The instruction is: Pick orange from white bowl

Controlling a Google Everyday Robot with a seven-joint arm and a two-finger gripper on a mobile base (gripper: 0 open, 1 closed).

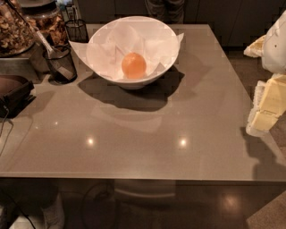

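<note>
The orange [133,65] is round and glossy. It lies in the middle of the white bowl [166,67], on the crinkled white paper that lines it. The bowl stands at the far middle of the grey table [134,134]. My gripper [267,105], white with yellowish parts, is at the right edge of the view. It hangs over the table's right edge, well to the right of the bowl and nearer to me. It holds nothing that I can see.
Two black mesh cups [60,62] [77,30] stand left of the bowl. Jars of snacks [13,27] are at the far left. A dark object [13,94] lies on the left edge. Someone's legs [163,9] stand behind the table.
</note>
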